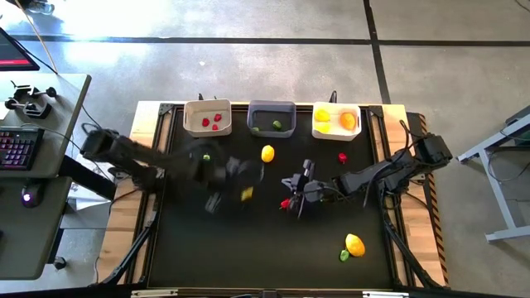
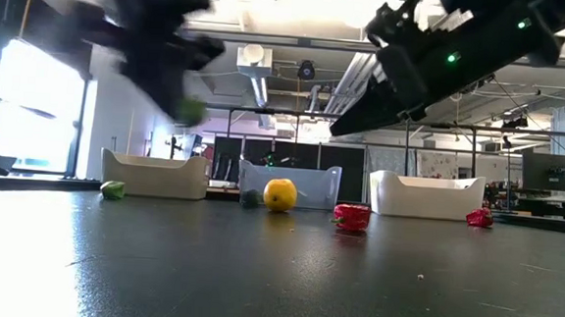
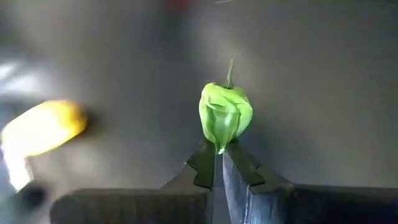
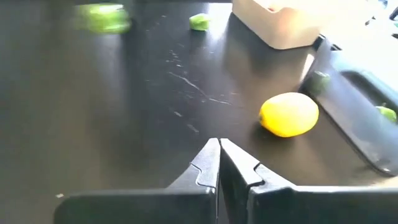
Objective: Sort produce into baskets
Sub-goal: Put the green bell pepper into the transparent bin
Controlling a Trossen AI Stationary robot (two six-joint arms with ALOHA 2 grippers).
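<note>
three small rounded plastic bins sit in a row along the far edge of the matte black table [image 1: 190,248]: a cream-white bin [image 1: 207,118] holding red pieces, a dark grey bin [image 1: 271,118] holding green ones, and a white bin [image 1: 335,122] holding yellow-orange ones. the left gripper [image 3: 221,155] is clamped on a crinkled, glossy green pepper [image 3: 225,115] with a thin stem, pinched at its lower tip between the dark fingertips and lifted off the surface. a smooth yellow piece [image 3: 43,127] lies blurred on the table off to that gripper's side. the right gripper [image 4: 219,163] has its notched fingers pressed together with nothing between them, above the table; ahead of it rests an oval, smooth-skinned lemon [image 4: 289,114], with the dark grey bin just beyond that. a lumpy red pepper [image 2: 352,216] lies under the right gripper. another red piece [image 1: 342,157] sits in front of the white bin.
</note>
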